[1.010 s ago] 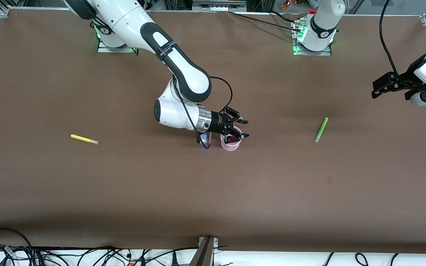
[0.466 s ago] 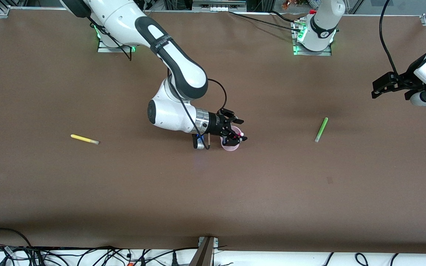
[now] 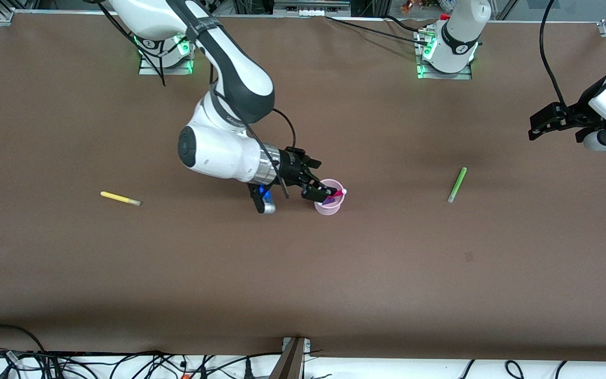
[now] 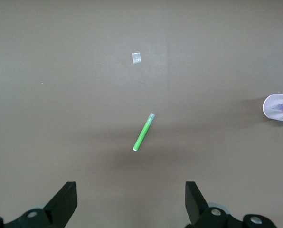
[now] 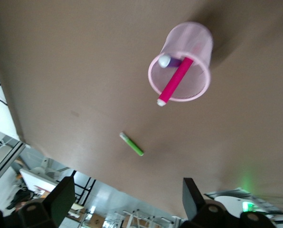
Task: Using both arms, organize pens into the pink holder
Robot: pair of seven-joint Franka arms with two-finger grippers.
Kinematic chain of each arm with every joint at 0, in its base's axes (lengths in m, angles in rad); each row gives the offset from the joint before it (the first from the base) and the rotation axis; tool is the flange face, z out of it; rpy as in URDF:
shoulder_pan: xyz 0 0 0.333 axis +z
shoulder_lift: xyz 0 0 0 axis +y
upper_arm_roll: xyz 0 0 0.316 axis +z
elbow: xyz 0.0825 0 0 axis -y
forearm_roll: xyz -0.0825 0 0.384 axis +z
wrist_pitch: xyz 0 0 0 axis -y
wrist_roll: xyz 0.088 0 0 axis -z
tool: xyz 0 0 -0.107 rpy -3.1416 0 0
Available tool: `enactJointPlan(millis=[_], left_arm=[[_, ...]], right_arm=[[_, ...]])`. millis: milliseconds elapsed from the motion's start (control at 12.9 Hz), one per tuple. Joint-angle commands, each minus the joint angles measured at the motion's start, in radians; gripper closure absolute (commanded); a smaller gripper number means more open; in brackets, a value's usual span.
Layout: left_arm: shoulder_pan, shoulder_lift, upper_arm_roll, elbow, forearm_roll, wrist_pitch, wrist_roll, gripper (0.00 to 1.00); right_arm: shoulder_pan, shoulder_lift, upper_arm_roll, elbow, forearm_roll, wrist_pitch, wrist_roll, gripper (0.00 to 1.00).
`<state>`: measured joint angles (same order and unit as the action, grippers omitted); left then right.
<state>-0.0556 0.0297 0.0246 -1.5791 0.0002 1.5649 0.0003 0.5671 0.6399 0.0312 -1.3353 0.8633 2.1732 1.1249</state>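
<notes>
The pink holder point(image 3: 328, 209) stands mid-table. A magenta pen point(image 3: 336, 194) leans in it with its pale tip over the rim, and a dark blue-purple pen point(image 3: 327, 201) lies inside. My right gripper point(image 3: 317, 188) is open and empty, just beside the holder on the right arm's side. The right wrist view shows the holder point(image 5: 194, 38), the magenta pen point(image 5: 174, 81) and the purple pen point(image 5: 173, 61) ahead of the open gripper point(image 5: 127, 202). The yellow pen point(image 3: 120, 198) lies toward the right arm's end. The green pen point(image 3: 456, 185) lies toward the left arm's end. My left gripper point(image 3: 533, 128) waits open, above that end.
The left wrist view looks down on the green pen point(image 4: 144, 132), a small pale patch point(image 4: 136, 58) on the brown table and the holder point(image 4: 274, 105) at the picture's edge. Cables hang along the table's near edge point(image 3: 292, 351).
My right gripper has drawn back from over the holder toward the right arm's end. The magenta pen now rests in the holder, free of the fingers. The left arm has not moved.
</notes>
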Motion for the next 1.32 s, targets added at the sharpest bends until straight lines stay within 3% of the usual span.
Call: enactJointPlan(millis=[0, 388, 621, 1243], left_arm=[[-0.004, -0.010, 0.000, 0.002, -0.009, -0.014, -0.008, 0.00], [-0.004, -0.010, 0.000, 0.002, -0.009, -0.014, -0.008, 0.00], [-0.004, -0.010, 0.000, 0.002, -0.009, -0.014, -0.008, 0.00], [-0.004, -0.010, 0.000, 0.002, -0.009, -0.014, -0.008, 0.00]], right_arm=[[-0.003, -0.055, -0.112, -0.045, -0.010, -0.145, -0.088, 0.00], [-0.001, -0.144, -0.259, -0.056, -0.013, -0.360, -0.281, 0.00], [-0.001, -0.216, -0.329, -0.076, -0.105, -0.485, -0.382, 0.00], [-0.001, -0.524, -0.355, -0.346, -0.421, -0.501, -0.592, 0.00]])
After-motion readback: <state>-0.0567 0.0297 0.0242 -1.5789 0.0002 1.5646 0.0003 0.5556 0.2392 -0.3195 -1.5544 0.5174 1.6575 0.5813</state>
